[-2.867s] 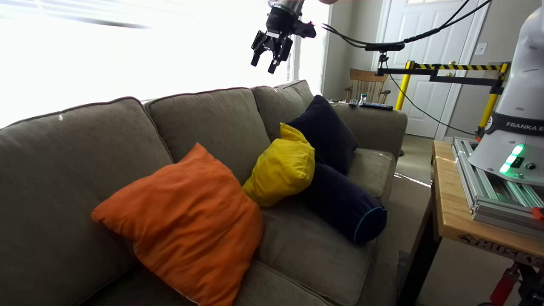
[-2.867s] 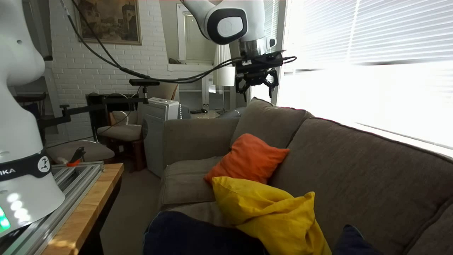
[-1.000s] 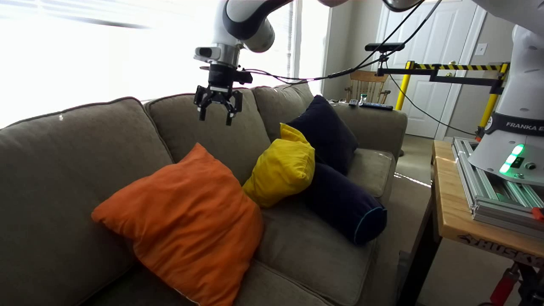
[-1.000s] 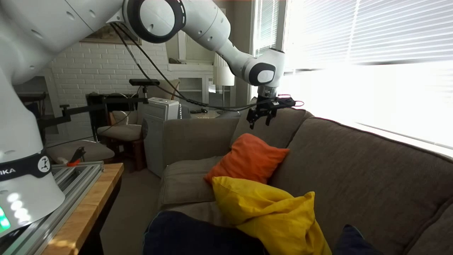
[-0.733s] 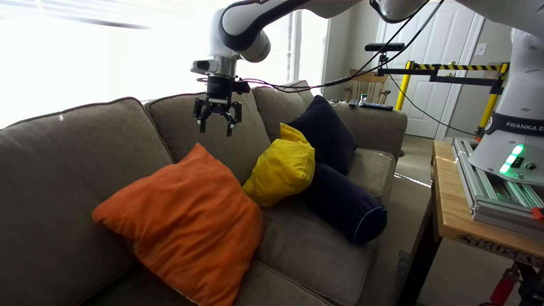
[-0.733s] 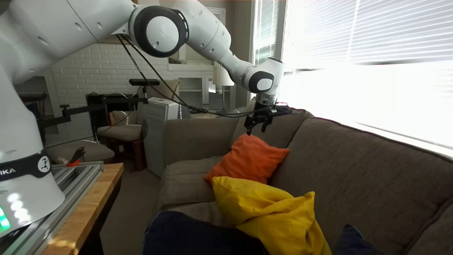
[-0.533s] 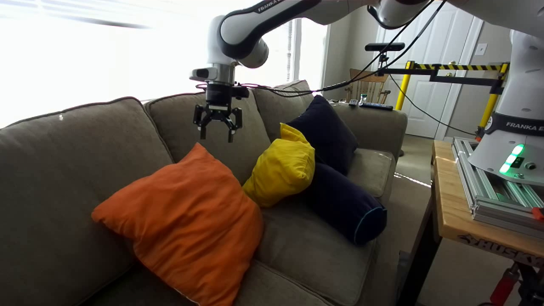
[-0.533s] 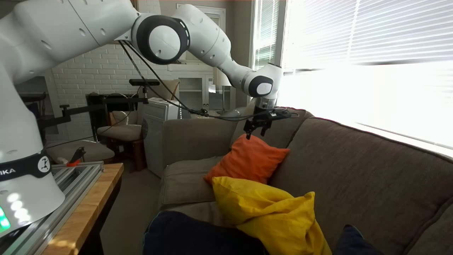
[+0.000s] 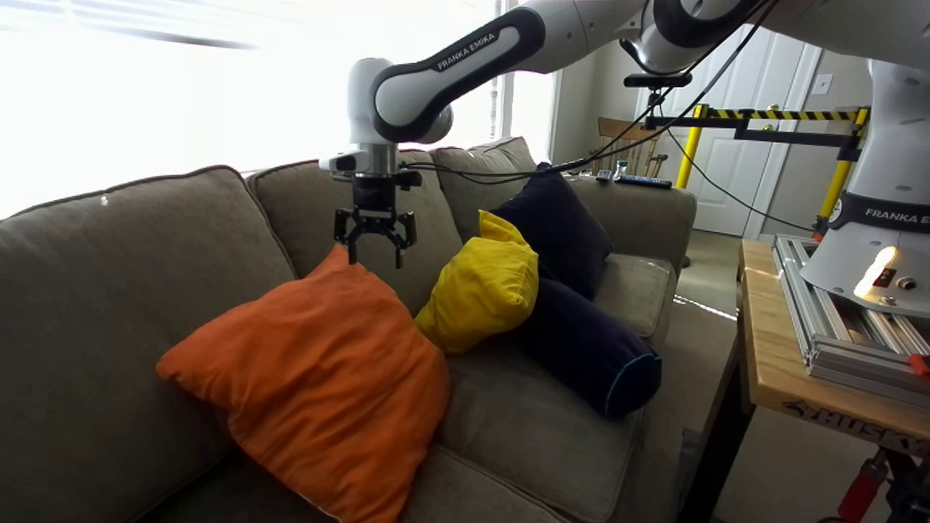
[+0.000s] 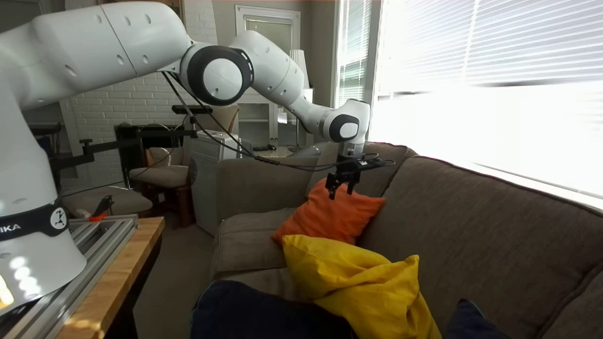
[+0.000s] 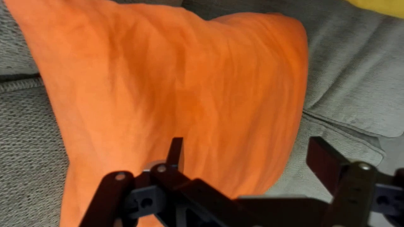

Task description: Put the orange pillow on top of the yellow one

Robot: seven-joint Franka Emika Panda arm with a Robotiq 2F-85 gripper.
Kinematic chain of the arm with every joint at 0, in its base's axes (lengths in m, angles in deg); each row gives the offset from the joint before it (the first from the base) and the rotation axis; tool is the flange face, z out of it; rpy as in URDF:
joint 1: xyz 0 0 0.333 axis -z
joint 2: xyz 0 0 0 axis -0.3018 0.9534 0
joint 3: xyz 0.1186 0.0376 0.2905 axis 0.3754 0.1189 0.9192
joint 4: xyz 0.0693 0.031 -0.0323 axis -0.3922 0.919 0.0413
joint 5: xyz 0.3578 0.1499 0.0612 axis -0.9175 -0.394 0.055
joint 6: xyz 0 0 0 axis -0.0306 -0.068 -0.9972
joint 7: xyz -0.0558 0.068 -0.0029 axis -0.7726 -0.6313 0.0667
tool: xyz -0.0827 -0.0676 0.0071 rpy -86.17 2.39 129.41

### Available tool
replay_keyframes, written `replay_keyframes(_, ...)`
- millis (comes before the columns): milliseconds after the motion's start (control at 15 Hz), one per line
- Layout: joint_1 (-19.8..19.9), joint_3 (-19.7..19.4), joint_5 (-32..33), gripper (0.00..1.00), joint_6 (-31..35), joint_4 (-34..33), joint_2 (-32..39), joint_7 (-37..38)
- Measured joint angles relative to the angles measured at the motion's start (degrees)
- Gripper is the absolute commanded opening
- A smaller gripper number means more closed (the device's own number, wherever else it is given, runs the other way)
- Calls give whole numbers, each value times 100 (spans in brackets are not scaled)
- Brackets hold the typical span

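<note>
- Grey-brown fabric sofa [image 9: 530, 421], showing in both exterior views.
- White robot arm [image 10: 275, 70], reaching over the sofa, its wrist pointing down.
- Orange pillow [image 9: 320, 378], lying tilted on the sofa — one corner pointing up.
- Yellow pillow [image 9: 483, 290], plump, near the orange one and beside a navy bolster [image 9: 592, 349]; sofa fabric shows between the two pillows in the wrist view.
- Black gripper [image 9: 375, 262], above the orange pillow, fingers spread wide — whether they touch it, I cannot tell.

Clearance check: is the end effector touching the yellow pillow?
Apart. In an exterior view, sofa back shows plainly between the end effector and the yellow pillow.
</note>
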Motion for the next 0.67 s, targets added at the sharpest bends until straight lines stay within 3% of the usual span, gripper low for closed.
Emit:
replay_keyframes(467, 4, 8, 0, 100, -11, -3, 22, 0)
replay_keyframes(667, -67, -169, 178, 100, 355, 4, 35, -7)
